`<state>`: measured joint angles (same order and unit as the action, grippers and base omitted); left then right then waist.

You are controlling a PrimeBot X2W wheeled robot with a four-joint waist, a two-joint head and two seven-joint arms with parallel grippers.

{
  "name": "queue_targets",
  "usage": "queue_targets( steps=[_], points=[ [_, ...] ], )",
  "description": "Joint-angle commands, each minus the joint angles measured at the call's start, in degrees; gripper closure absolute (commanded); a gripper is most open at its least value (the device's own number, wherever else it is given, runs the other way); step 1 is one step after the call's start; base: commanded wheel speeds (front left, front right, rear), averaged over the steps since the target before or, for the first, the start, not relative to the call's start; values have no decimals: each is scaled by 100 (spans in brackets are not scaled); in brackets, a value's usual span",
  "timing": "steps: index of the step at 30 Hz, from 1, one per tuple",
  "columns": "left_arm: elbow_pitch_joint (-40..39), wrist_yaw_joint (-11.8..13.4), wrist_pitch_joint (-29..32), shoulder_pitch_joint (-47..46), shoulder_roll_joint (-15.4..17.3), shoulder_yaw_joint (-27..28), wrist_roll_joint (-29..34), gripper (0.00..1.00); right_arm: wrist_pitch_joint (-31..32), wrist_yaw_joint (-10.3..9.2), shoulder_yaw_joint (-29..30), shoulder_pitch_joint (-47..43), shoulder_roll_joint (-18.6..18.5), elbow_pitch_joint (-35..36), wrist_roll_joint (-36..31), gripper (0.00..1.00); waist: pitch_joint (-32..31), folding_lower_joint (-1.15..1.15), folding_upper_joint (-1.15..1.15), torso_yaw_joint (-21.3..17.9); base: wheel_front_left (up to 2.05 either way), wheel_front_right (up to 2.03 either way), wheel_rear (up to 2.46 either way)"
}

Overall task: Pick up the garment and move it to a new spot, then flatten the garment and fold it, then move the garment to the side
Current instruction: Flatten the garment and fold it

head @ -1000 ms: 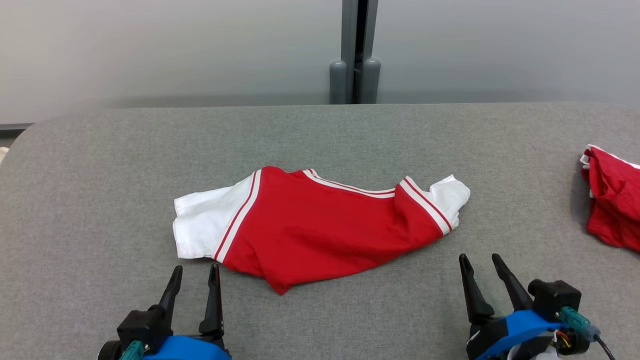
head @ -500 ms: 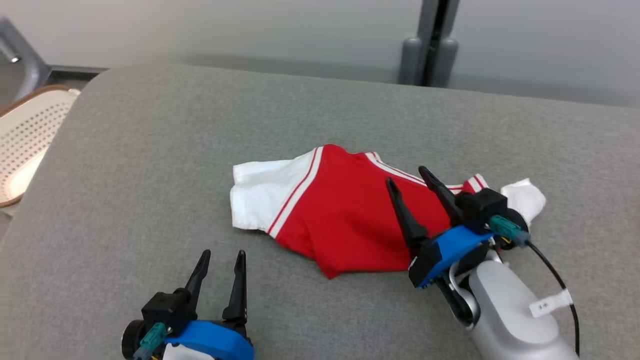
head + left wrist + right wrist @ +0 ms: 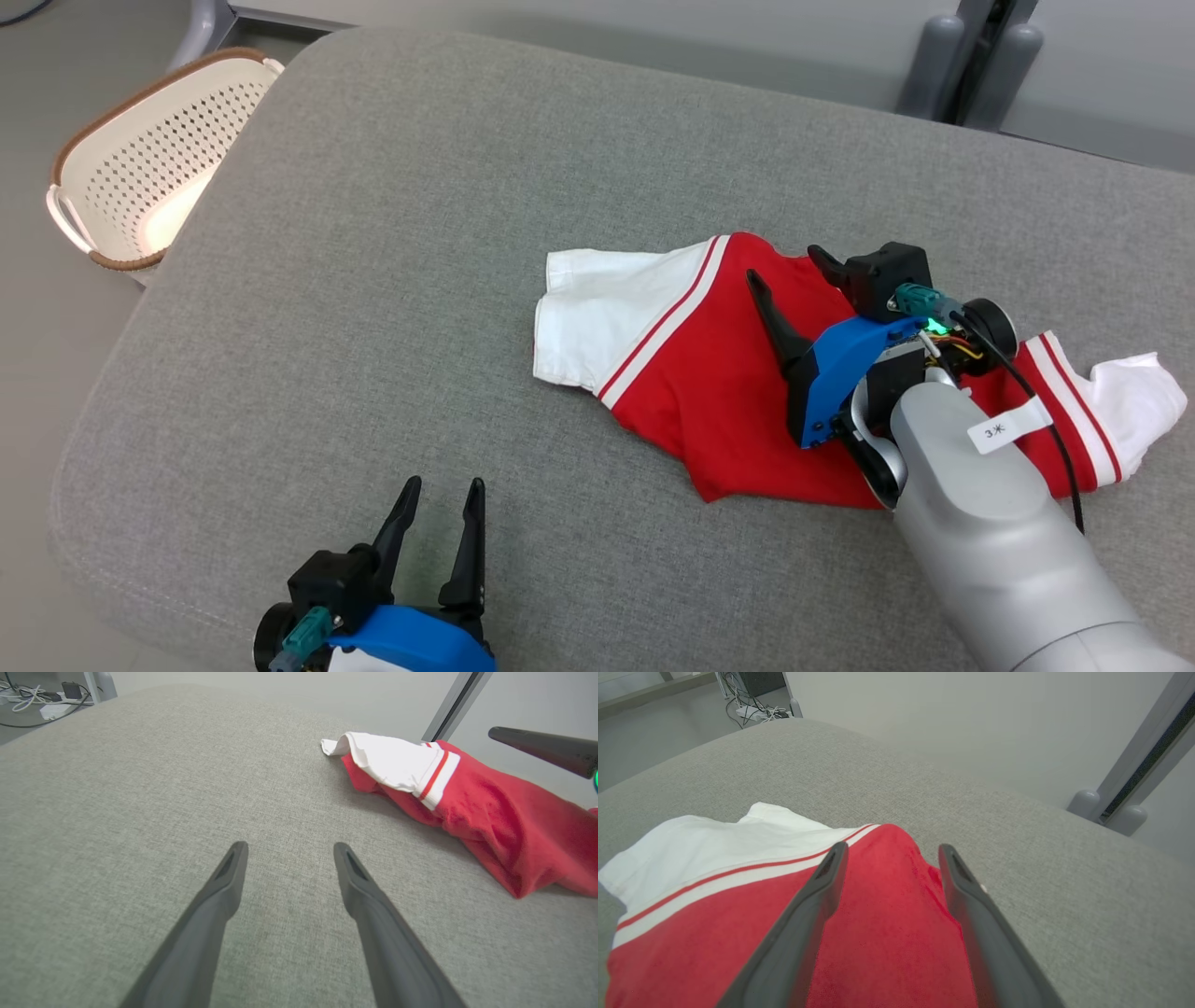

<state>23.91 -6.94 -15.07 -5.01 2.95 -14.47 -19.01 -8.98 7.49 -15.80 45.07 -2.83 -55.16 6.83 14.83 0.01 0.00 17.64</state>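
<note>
Lying right of centre on the grey table is one red-and-white shirt, its long axis left to right, a white sleeve at each end. Two grippers, fingers apart: right gripper over the shirt, left gripper nearer, well apart from it. One basket sits far left.

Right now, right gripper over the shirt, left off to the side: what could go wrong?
1. Right gripper is open above the garment, near its red far edge: closing there may pinch bunched layers unevenly.
2. Left gripper is open over bare gray surface, away from the cloth: a one-arm lift would likely let the white sleeve drag.
</note>
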Motion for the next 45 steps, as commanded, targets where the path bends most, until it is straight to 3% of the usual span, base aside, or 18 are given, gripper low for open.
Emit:
queue_targets(
  steps=[1,16,17,18,19,20,21,22,33,38,42,45],
  points=[
    [-9,15,-14,-111,-8,-35,-12,0,23,0,-21,171,-17,-85,21,0,80,-1,0,30,0,0,0],
    [-66,7,-14,-563,-5,-571,-225,0,489,0,-145,985,-18,-1101,-15,0,501,-1,0,390,0,0,0],
    [-55,8,-14,-551,-5,-569,-229,0,511,0,-128,1009,-18,-1175,-37,16,514,-1,0,415,0,0,0],
    [-55,8,-14,-551,-5,-569,-229,0,511,0,-128,1009,-18,-1175,-37,16,514,-1,0,415,0,0,0],
    [-46,11,-14,-537,-5,-566,-245,0,528,-1,-100,1024,-17,-1247,-35,52,524,-1,0,437,0,0,0],
    [-39,11,-14,-525,-5,-561,-249,0,555,-1,-79,1037,-18,-1332,-40,68,531,-1,0,454,0,0,0],
    [-29,17,-14,-512,-6,-552,-259,0,572,-1,-72,1032,-17,-1393,-47,93,536,-1,0,470,0,0,0],
    [-23,19,-14,-507,-6,-545,-264,0,570,-1,-46,1019,-19,-1443,-16,100,538,-1,0,483,0,0,0],
    [-61,12,-14,-493,-6,-563,-280,0,-586,-1,350,1512,-54,-998,-358,100,366,-1,0,524,0,0,0],
    [-53,16,-14,-438,-5,-593,-298,0,-623,0,139,1749,-101,622,-639,100,207,-1,0,597,0,0,0],
    [-44,32,-14,-327,-7,-547,-261,0,-620,-1,-346,1624,-478,1943,-778,100,62,-1,0,587,0,0,0],
    [-53,38,-14,-202,-8,-499,-217,0,-618,0,-574,1192,-764,2386,-768,100,-39,-1,0,474,0,0,0]
  ],
)
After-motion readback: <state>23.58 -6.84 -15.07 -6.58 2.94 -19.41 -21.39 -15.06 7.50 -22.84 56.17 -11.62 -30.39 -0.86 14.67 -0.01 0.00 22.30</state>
